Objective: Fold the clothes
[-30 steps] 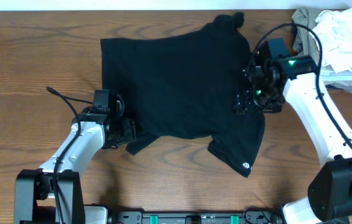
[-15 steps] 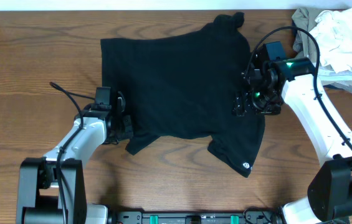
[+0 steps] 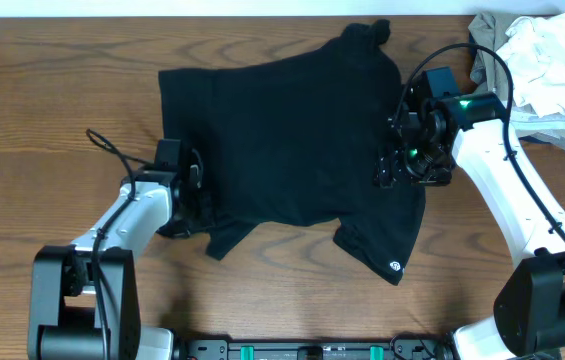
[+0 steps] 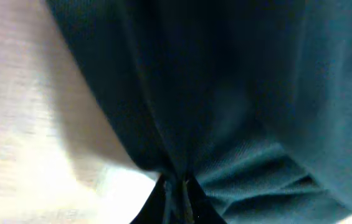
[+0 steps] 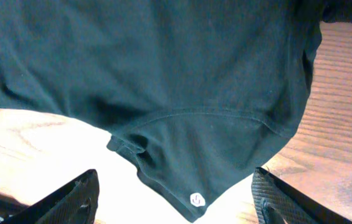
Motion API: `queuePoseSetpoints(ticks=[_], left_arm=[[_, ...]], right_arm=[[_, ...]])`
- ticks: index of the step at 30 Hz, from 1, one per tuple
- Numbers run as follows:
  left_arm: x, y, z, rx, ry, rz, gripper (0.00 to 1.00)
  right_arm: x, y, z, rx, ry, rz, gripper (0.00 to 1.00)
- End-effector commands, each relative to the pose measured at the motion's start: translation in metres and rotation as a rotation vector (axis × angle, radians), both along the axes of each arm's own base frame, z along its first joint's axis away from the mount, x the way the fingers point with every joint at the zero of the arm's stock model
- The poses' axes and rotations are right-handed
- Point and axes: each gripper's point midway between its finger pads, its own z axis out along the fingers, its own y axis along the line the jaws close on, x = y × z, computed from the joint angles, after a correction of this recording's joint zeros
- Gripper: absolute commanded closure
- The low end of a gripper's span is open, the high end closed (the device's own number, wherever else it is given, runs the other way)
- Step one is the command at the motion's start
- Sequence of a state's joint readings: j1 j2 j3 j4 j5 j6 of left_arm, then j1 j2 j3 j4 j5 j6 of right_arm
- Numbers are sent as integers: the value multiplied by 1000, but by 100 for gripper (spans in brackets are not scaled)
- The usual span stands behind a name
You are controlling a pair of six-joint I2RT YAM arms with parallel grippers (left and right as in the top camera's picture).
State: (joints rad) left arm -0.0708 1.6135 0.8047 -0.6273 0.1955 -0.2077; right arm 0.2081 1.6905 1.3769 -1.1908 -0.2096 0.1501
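A black T-shirt (image 3: 282,130) lies spread on the wooden table (image 3: 52,90). My left gripper (image 3: 198,196) sits at the shirt's lower left edge. In the left wrist view its fingertips (image 4: 177,199) are pinched together on a bunched fold of the dark fabric (image 4: 225,93). My right gripper (image 3: 402,165) hovers over the shirt's right side, open. In the right wrist view its two dark fingers (image 5: 76,199) stand wide apart above the shirt's lower corner (image 5: 163,74), which carries a small white logo (image 5: 197,200). Nothing is between them.
A heap of light-coloured clothes (image 3: 542,55) lies at the back right corner, close behind the right arm. A black cable (image 3: 112,155) loops off the left arm. Bare wood shows left of the shirt and along the front.
My left gripper has closed on the shirt's lower left edge and slid slightly toward the shirt, bunching the cloth there. The right arm has stayed put.
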Motion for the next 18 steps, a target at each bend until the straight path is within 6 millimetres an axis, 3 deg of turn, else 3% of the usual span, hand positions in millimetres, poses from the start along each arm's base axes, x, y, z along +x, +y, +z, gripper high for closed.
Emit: queuePoseSetpoints(ticks=[1,8,11,18], left_arm=[[18,5,28,3,-72,-5,94],[51,18,93,53,-240,4,94],[62,26,111,100,-303,15,94],[65,39,117,172,-324,35,94]], right_arm=[[-5,2,-2,-3,19,6,24],[-20,2,-2,3,81,7,25],[-27,6,-4,19,110,12,26],[-55,6,-29,20,211,-1,29]])
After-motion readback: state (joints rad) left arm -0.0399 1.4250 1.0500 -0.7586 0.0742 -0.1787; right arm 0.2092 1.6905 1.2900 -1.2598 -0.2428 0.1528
